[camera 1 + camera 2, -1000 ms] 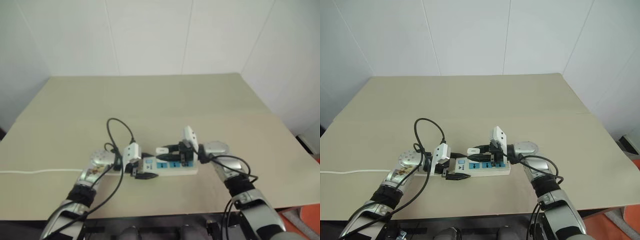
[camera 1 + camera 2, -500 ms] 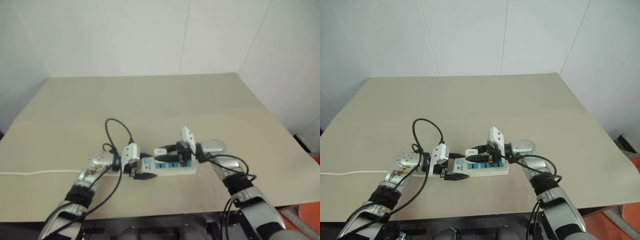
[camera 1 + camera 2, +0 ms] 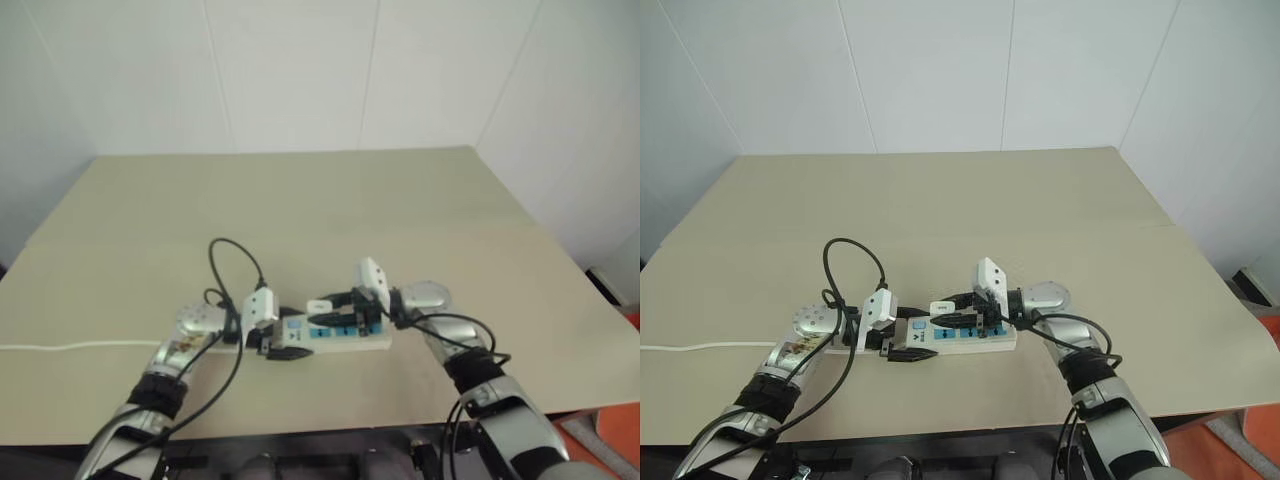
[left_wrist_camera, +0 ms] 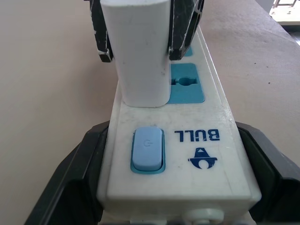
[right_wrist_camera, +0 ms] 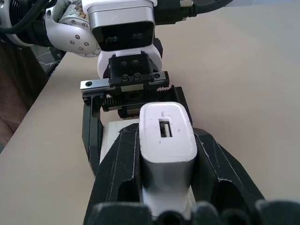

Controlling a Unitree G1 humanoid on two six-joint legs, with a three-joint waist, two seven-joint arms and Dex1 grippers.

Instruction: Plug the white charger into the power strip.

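Head views: in the lower middle of the frame the power strip point(image 3: 955, 338) lies flat on the desk point(image 3: 940, 210), with both arms meeting over it; the left gripper point(image 3: 908, 345) is clamped on the strip's switch end, apparently to keep it from sliding; the right gripper point(image 3: 958, 316) is closed around the white charger point(image 3: 942, 307), which sits over the strip's near socket, just beside the switch end.

Left wrist view: the power strip point(image 4: 183, 154) fills the lower frame between the two black fingers point(image 4: 70, 183) pressing its sides; the white charger point(image 4: 139, 51) stands upright at top centre, its base meeting the strip's face, so it looks seated or nearly so.

Right wrist view: the white charger point(image 5: 166, 136) sits centre frame, pinched on both sides by the fingers point(image 5: 117, 173), a hold suited to pressing straight down; the left gripper point(image 5: 124, 101) faces it from the upper frame.
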